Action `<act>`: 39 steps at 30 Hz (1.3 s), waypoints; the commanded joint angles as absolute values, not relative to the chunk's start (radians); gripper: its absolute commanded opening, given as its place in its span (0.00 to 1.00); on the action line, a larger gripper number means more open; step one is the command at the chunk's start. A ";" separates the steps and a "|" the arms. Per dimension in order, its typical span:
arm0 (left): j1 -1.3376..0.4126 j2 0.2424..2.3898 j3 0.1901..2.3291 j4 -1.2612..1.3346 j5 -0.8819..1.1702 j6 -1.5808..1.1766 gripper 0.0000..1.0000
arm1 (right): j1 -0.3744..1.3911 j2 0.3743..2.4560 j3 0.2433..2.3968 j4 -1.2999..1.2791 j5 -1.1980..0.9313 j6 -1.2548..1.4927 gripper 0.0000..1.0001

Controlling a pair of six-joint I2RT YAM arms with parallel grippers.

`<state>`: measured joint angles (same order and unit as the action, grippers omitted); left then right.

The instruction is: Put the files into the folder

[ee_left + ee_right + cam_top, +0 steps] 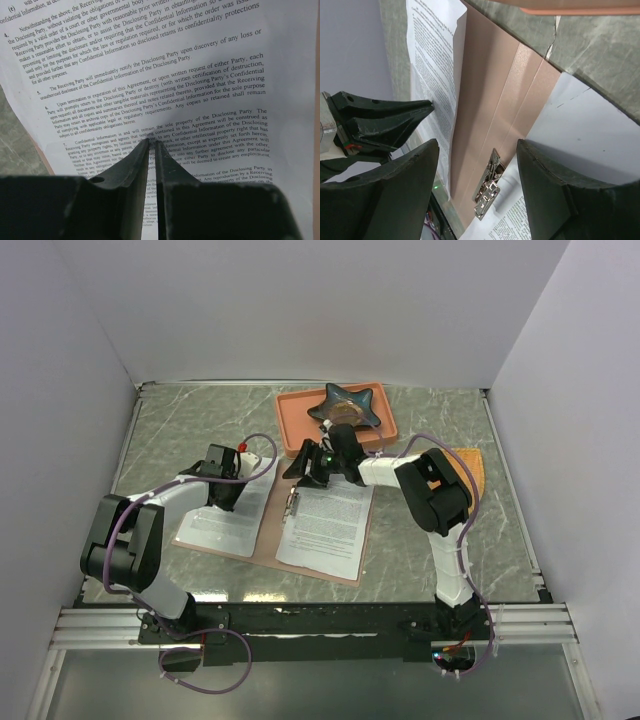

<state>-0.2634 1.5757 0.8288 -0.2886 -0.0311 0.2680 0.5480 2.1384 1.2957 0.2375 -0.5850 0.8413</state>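
The folder [268, 540] lies open, spine pointing away from the arms, bare table [500, 540] right of it. The left gripper [151, 142] is squeezed together, touching the files [150, 75]. The right gripper [476, 145] is spread wide.

Left pincer [151, 143] nearly closed; right pincer [477, 146] spread wide.

This is a robotics lab, set up as a closed test cell rather than a living or working room. A marble-patterned table [170, 430] is boxed in by plain white walls [300, 310] on its left, far and right sides. Along the table's near edge runs an aluminium rail [100, 625] carrying two bolted robot arms, the left arm [130, 540] and the right arm [435, 500], with purple cables [215, 680] looping off them below that edge.
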 commanded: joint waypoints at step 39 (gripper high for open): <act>-0.265 1.540 0.807 -0.307 -0.069 0.285 0.16 | 0.581 2.088 1.180 0.586 -0.661 1.017 0.66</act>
